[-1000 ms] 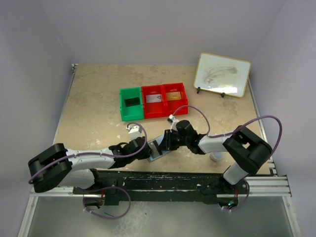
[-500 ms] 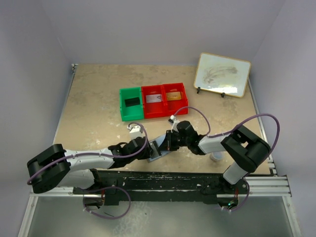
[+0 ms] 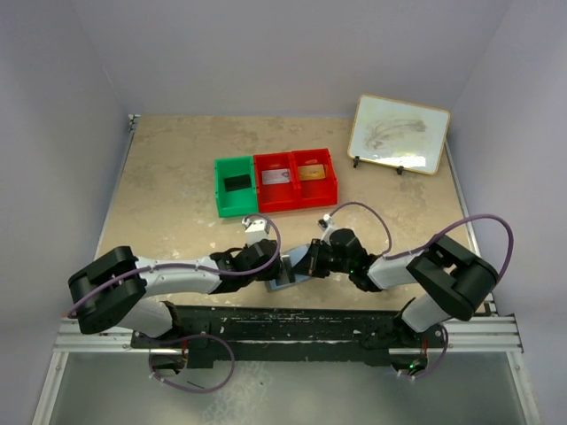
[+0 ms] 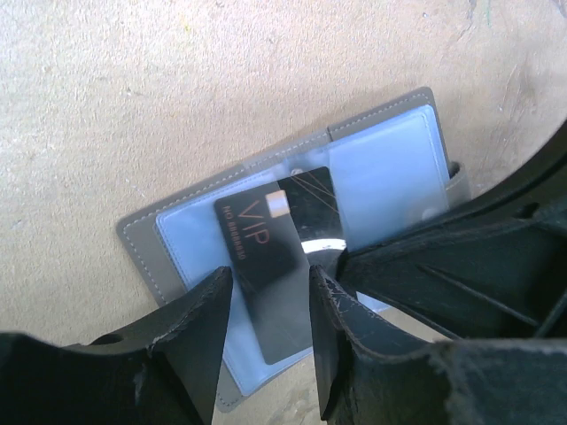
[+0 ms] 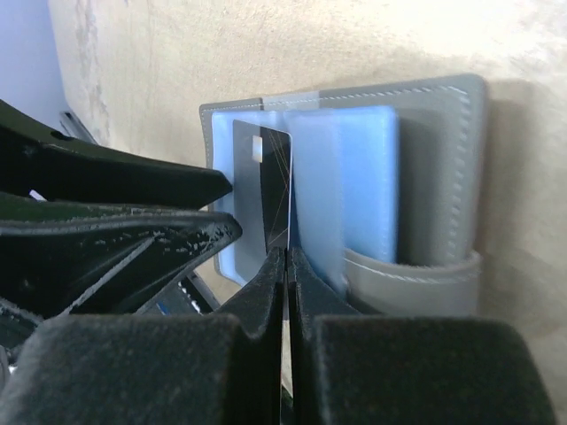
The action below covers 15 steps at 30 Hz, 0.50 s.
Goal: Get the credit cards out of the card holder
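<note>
The card holder (image 4: 142, 241) (image 5: 443, 168) (image 3: 289, 282) is a grey stitched folder with clear blue sleeves, lying open on the table near the front edge. A black credit card (image 4: 282, 237) (image 5: 273, 190) marked VIP stands partly out of a sleeve. My right gripper (image 5: 286, 257) (image 3: 307, 265) is shut on that card's edge. My left gripper (image 4: 266, 285) (image 3: 276, 269) is open, one finger on each side of the card just above the holder, touching neither.
At mid-table stand a green bin (image 3: 235, 199) with a dark card and a red bin (image 3: 295, 191) with a silvery card and a gold card. A framed whiteboard (image 3: 399, 133) leans at the back right. The two grippers sit close together.
My right gripper has shut on the black card. The left gripper has opened wider and moved right, over the holder. The holder has shifted a little toward the front.
</note>
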### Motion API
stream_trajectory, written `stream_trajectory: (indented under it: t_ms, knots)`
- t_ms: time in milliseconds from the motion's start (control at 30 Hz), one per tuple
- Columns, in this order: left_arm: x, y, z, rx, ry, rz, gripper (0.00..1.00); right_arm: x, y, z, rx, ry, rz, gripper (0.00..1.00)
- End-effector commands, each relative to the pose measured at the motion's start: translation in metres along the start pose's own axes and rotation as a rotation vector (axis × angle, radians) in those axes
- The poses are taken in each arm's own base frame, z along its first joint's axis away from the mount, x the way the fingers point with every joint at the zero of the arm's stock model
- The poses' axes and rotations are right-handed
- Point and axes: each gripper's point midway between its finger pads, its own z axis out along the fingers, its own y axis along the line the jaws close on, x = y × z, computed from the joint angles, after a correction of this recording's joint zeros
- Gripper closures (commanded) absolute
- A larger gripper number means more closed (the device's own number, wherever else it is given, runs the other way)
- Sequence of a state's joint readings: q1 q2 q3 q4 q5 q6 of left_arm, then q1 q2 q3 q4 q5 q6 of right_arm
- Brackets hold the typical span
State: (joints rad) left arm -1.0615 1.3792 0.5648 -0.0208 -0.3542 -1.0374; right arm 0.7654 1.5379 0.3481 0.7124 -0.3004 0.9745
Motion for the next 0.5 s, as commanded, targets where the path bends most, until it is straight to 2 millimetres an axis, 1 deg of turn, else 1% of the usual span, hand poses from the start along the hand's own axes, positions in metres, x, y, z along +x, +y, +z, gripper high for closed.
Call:
stream_trajectory:
  t_ms: [0,100,167,300,400,467]
  knots:
    - [0.002,0.006,0.004,-0.055,0.001,0.014,0.62,-0.010,0.011,-0.011,-0.059,-0.108,0.094,1.00]
    - [0.009,0.005,0.004,-0.036,0.029,0.041,0.64,-0.007,0.009,-0.016,-0.064,-0.129,0.130,1.00]
    - [0.017,0.005,0.003,-0.014,0.056,0.056,0.65,-0.004,0.005,-0.013,-0.047,-0.114,0.116,1.00]
    - [0.033,0.009,0.003,0.010,0.102,0.066,0.69,0.000,0.006,-0.007,-0.053,-0.071,0.084,0.98]
    - [0.041,0.017,0.004,-0.010,0.120,0.074,0.72,0.007,0.005,-0.007,-0.066,-0.044,0.094,0.90]
    - [0.043,0.023,0.005,-0.037,0.124,0.082,0.74,0.007,0.004,-0.007,-0.060,-0.046,0.091,0.83]
